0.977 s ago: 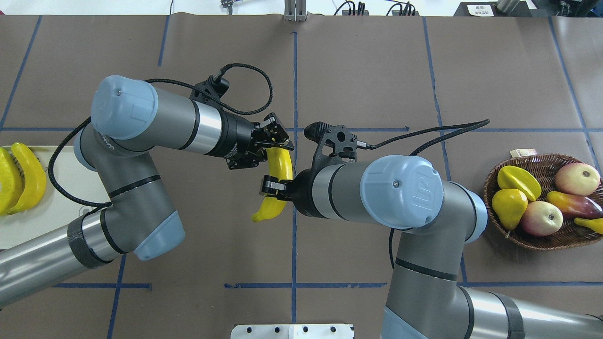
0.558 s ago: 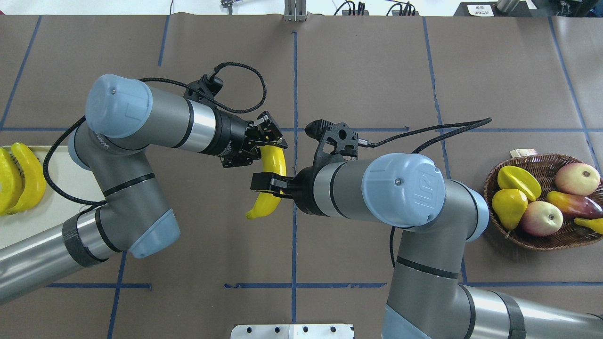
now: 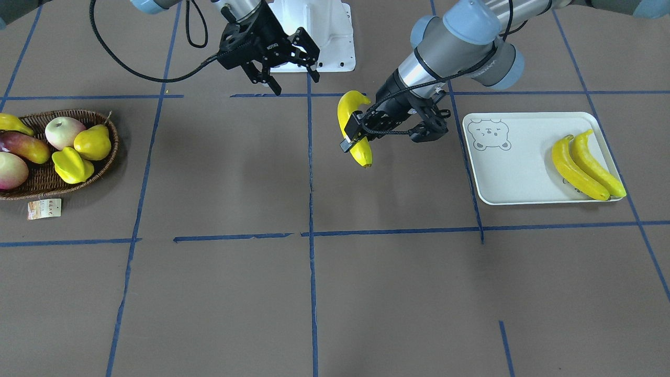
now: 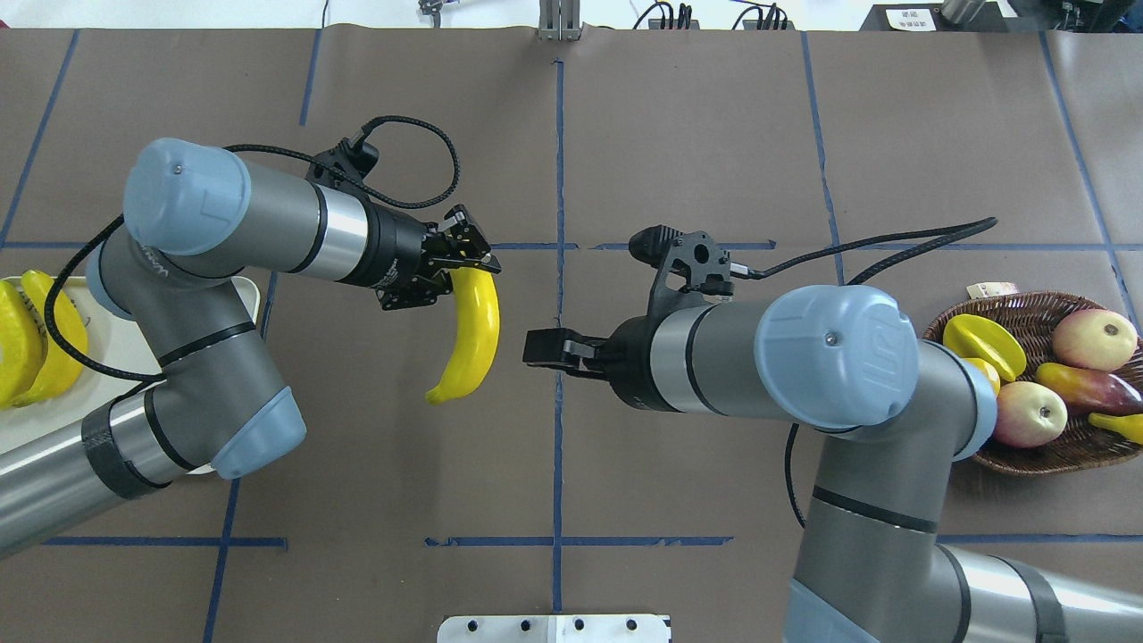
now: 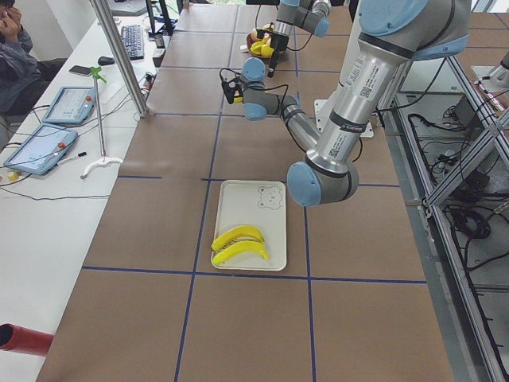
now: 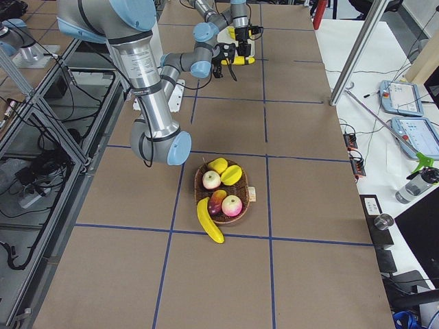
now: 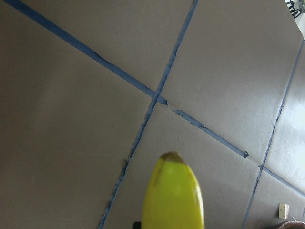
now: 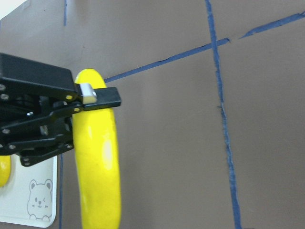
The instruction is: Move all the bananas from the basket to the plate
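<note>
Pinching one banana [image 4: 469,330], left end effector [image 4: 460,272]; right end effector [image 3: 297,85] spread; two bananas [image 3: 576,168] on plate [image 3: 518,175].

A brown paper-covered desk [image 4: 679,134], gridded with blue tape lines [image 4: 558,161], carries a cluster of plastic fruit at one end: a ridged yellow starfruit [image 3: 72,164], a round yellow pear [image 3: 93,144], two pink-and-cream apples [image 3: 63,132] and a red-and-yellow mango [image 3: 23,147]. On a white side desk [image 5: 48,231] lie two teal-cased tablets [image 5: 70,103] and a black keyboard [image 5: 131,40]; a person [image 5: 16,60] sits beside it.
</note>
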Available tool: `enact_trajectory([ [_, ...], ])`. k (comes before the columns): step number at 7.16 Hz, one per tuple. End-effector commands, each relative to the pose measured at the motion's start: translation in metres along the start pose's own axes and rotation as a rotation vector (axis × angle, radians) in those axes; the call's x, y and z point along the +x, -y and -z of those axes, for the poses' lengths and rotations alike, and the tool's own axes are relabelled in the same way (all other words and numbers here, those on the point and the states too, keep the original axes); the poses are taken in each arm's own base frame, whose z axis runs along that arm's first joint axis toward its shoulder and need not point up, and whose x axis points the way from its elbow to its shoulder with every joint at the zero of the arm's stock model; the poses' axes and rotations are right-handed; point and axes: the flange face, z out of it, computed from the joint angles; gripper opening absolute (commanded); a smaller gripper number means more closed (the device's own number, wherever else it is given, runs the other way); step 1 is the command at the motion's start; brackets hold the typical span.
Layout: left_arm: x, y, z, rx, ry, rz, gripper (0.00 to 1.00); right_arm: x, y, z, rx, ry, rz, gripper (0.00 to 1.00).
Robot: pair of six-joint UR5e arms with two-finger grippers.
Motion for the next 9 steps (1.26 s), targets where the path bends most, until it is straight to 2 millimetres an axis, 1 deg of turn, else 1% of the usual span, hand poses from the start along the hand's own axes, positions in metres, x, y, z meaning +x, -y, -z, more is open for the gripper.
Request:
enact_trajectory([
  [1,-0.022,0.027,-0.004,0.076,0.152,-0.05,0.0,0.028,0.029,0.018,-0.007,-0.176,-0.035,1.0],
  [2,-0.026,0.032,-0.004,0.127,0.217,-0.075,0.0,0.035,0.034,0.027,-0.029,-0.236,0.031,1.0],
  [3,-0.037,0.037,-0.007,0.153,0.345,-0.032,0.0,0.053,0.046,0.043,-0.056,-0.327,0.071,1.0],
  [4,-0.046,0.039,-0.003,0.176,0.466,0.024,0.0,0.064,0.061,0.062,-0.084,-0.396,0.11,1.0],
  [5,-0.069,0.06,0.016,0.22,0.538,0.082,0.0,0.077,0.076,0.079,-0.122,-0.454,0.151,1.0],
  [6,-0.125,0.078,0.043,0.248,0.588,0.124,0.0,0.096,0.092,0.091,-0.127,-0.49,0.184,1.0],
  [7,-0.151,0.107,0.074,0.295,0.582,0.161,0.0,0.123,0.102,0.099,-0.146,-0.514,0.203,1.0],
  [8,-0.186,0.118,0.088,0.307,0.573,0.17,0.0,0.152,0.109,0.12,-0.167,-0.53,0.241,1.0],
  [9,-0.207,0.129,0.104,0.315,0.55,0.152,0.0,0.174,0.117,0.138,-0.191,-0.527,0.259,1.0],
])
